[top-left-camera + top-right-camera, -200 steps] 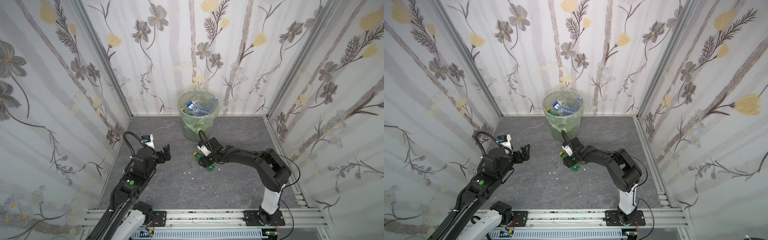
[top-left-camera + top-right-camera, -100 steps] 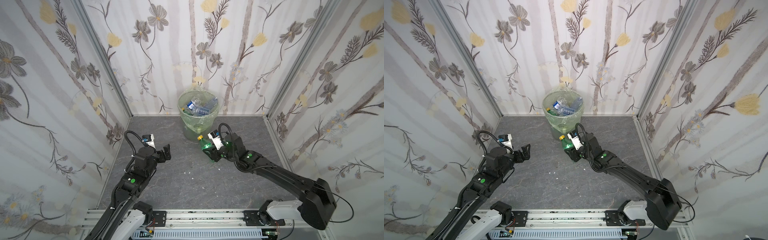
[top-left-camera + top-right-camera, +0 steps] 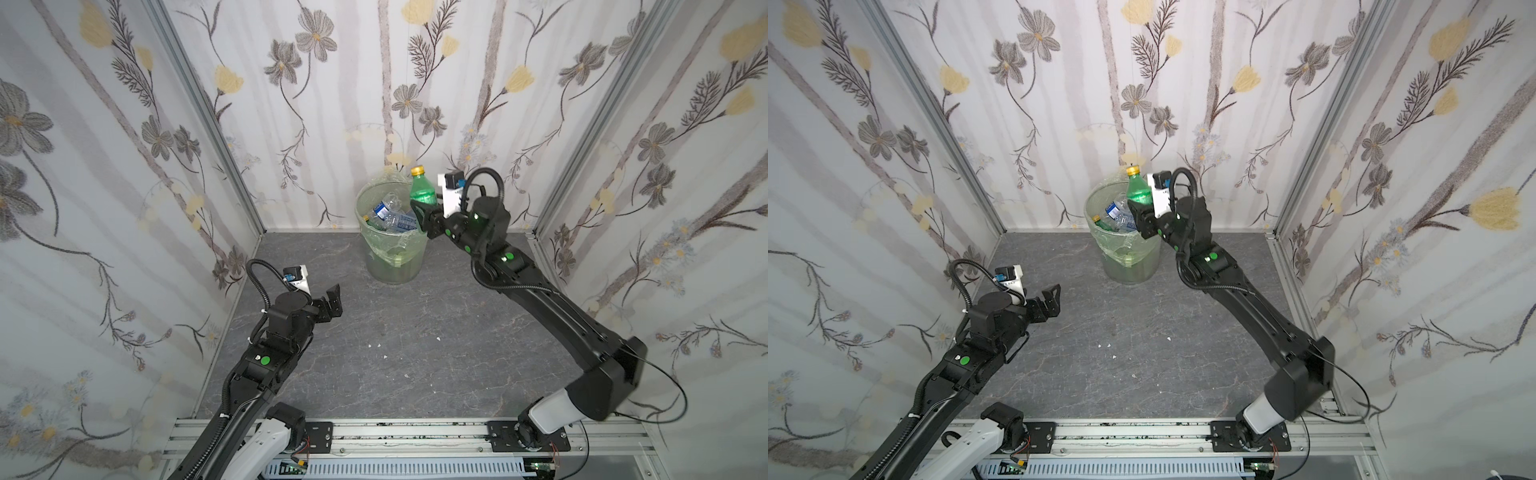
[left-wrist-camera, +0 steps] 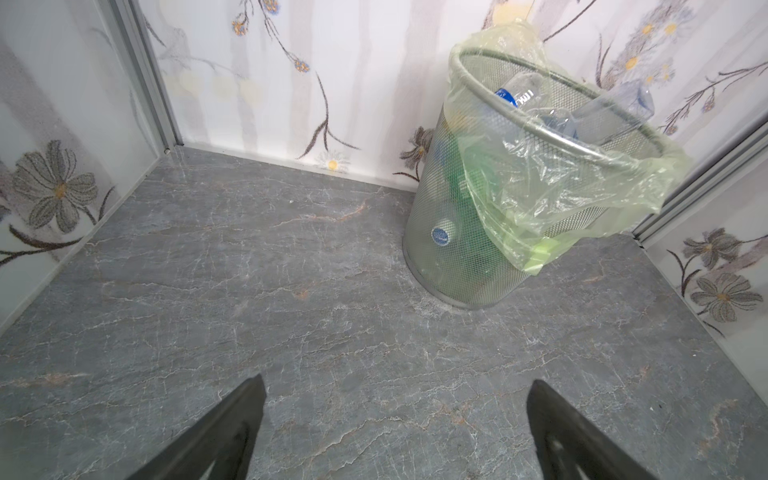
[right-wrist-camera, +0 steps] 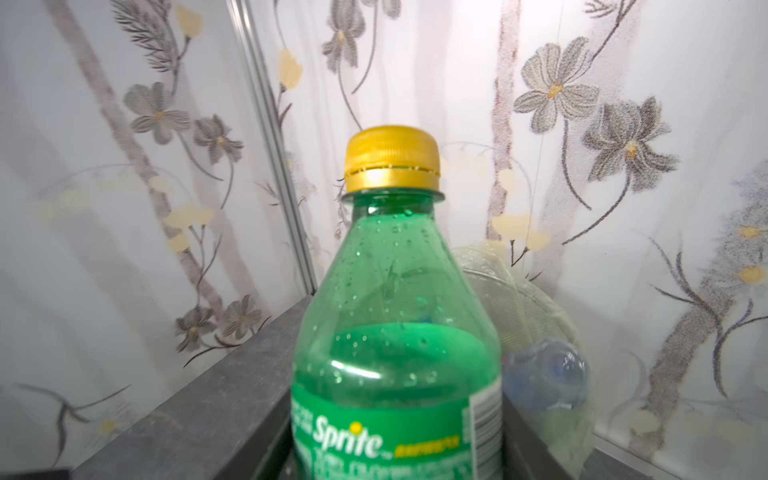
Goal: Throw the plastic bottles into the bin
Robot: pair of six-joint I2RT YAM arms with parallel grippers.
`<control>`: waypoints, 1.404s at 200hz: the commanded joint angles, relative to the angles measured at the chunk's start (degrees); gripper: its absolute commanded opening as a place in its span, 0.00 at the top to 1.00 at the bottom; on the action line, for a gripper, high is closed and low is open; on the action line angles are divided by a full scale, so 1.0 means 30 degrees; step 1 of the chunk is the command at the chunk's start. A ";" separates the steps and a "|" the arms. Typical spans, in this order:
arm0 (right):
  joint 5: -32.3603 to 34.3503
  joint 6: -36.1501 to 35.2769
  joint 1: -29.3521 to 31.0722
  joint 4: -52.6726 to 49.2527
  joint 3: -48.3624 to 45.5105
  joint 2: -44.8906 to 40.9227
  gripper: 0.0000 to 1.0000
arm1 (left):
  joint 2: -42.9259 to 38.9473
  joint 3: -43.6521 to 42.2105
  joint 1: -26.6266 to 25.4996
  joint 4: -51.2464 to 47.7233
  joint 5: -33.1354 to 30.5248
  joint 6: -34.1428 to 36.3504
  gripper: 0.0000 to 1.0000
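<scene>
A green plastic bottle (image 3: pixel 422 193) with a yellow cap stands upright in my right gripper (image 3: pixel 420 209), which is shut on its lower body, just above the right rim of the bin (image 3: pixel 392 257). The right wrist view has this bottle (image 5: pixel 395 332) filling the middle, with a dark finger pressed against each side. The bin (image 3: pixel 1131 262) is a mesh basket with a light-green bag and holds several clear bottles (image 3: pixel 1119 214) with blue labels. My left gripper (image 3: pixel 332 297) hovers open and empty over the floor at the left, well short of the bin (image 4: pixel 457 232).
Flowered walls close in the grey marbled floor on three sides, with the bin against the back wall. Small white specks (image 3: pixel 378 345) lie mid-floor. A metal rail (image 3: pixel 374 432) runs along the front edge.
My right gripper has carried the green bottle up from the floor to the bin's right rim, the bottle turning upright. The left arm has barely moved.
</scene>
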 commanded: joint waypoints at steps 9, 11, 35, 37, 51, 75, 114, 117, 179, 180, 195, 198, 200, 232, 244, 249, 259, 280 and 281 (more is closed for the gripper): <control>-0.0116 0.0626 -0.0573 -0.5060 0.5181 0.3658 0.14 | -0.0492 0.0508 0.0029 0.0668 0.0043 0.0201 0.00; -0.0077 0.0656 -0.0598 -0.5091 0.5163 0.3666 0.14 | -0.0533 0.0531 0.0050 0.0667 0.0049 0.0223 0.00; -0.0040 0.0731 -0.0583 -0.3990 0.2878 0.2277 0.11 | -0.0558 0.0683 0.0063 0.0695 -0.0528 0.0384 0.00; -0.0073 0.0726 -0.0593 -0.3806 0.2587 0.2076 0.11 | -0.0498 0.0707 0.0044 0.0695 -0.0570 0.0415 0.00; -0.0228 0.0512 -0.0614 -0.2607 0.0435 0.0482 0.07 | 0.0032 0.0905 0.0065 0.0750 -0.0808 0.0520 0.00; -0.0004 0.0235 -0.0853 -0.1082 -0.2924 -0.2419 0.01 | 0.1202 0.1081 0.0067 0.1452 -0.1998 0.0415 0.00; 0.0436 0.0227 -0.2217 0.0327 -0.8074 -0.7216 0.00 | 0.2540 -0.0635 0.0194 0.5370 -0.4331 0.0601 0.00; 0.0538 0.0178 -0.2342 0.0376 -0.8519 -0.7540 0.00 | 0.2649 -0.0798 0.0212 0.5744 -0.4444 0.0665 0.00; 0.3058 0.0533 -0.6201 0.3922 -1.7647 -1.3022 0.00 | 0.6066 -0.4090 0.1820 1.2339 -0.4965 0.2033 0.00; 0.3113 0.0526 -0.6290 0.3976 -1.7740 -1.3056 0.00 | 0.6100 -0.4149 0.1837 1.2464 -0.4928 0.2069 0.00; 0.3705 0.0680 -0.7306 0.4673 -1.9267 -1.3319 0.00 | 0.6843 -0.4979 0.2288 1.4190 -0.4900 0.2690 0.00; 0.3873 0.0700 -0.7490 0.4849 -1.9538 -1.3323 0.00 | 0.7010 -0.5109 0.2403 1.4489 -0.4907 0.2812 0.00; 0.3974 0.0711 -0.7608 0.4937 -1.9716 -1.3324 0.00 | 0.7107 -0.5173 0.2483 1.4720 -0.4895 0.2853 0.00; 0.5087 0.0742 -0.9042 0.8041 -2.2410 -1.2811 0.00 | 0.9235 -0.5885 0.4031 1.7035 -0.4362 0.3503 0.00; 0.5174 0.0529 -0.9395 0.9463 -2.3428 -1.2417 0.00 | 1.0031 -0.6275 0.4491 1.8247 -0.3896 0.3969 0.00; 0.5159 0.0468 -0.9528 0.9993 -2.3795 -1.2249 0.00 | 1.0200 -0.6431 0.4623 1.8947 -0.3690 0.4312 0.00; 0.5138 0.0391 -0.9833 1.1354 -2.4623 -1.1764 0.00 | 1.1034 -0.7025 0.4823 2.0617 -0.3232 0.4945 0.00; 0.4912 0.0295 -1.0312 1.4151 -2.5973 -1.0598 0.00 | 1.2399 -0.8041 0.5041 2.3916 -0.2484 0.5900 0.00; 0.4890 0.0305 -1.0337 1.4217 -2.6063 -1.0555 0.00 | 1.2474 -0.8041 0.5045 2.4083 -0.2457 0.5896 0.00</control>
